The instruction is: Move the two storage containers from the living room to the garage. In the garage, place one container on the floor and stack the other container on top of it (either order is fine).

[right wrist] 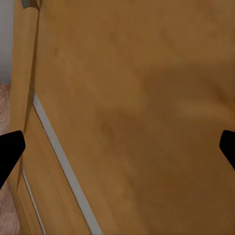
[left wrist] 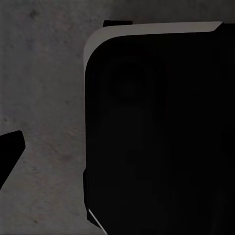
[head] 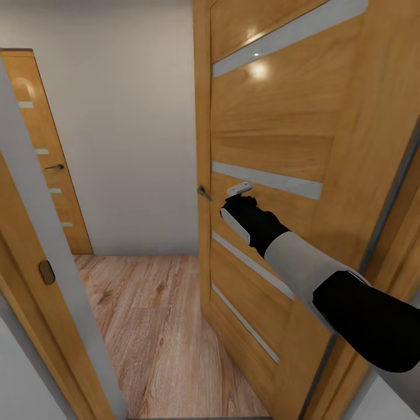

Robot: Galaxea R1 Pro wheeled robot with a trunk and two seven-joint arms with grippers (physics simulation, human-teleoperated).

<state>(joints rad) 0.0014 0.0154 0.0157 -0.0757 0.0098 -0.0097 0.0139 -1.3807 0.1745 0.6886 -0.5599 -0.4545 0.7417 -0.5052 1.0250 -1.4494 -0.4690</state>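
Doorway work called for steady pressure: my right gripper (right wrist: 117, 147), fingers spread wide (gripping nothing), met the wooden door (head: 280, 128), best pushed near its handle (head: 204, 192).

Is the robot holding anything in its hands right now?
No. The right tool is open against the wooden door with nothing between its fingers. For the left tool, it cannot be told.

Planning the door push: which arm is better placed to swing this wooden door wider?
Right. The right gripper is already up at the wooden door, beside its handle, jaws open toward the panel.
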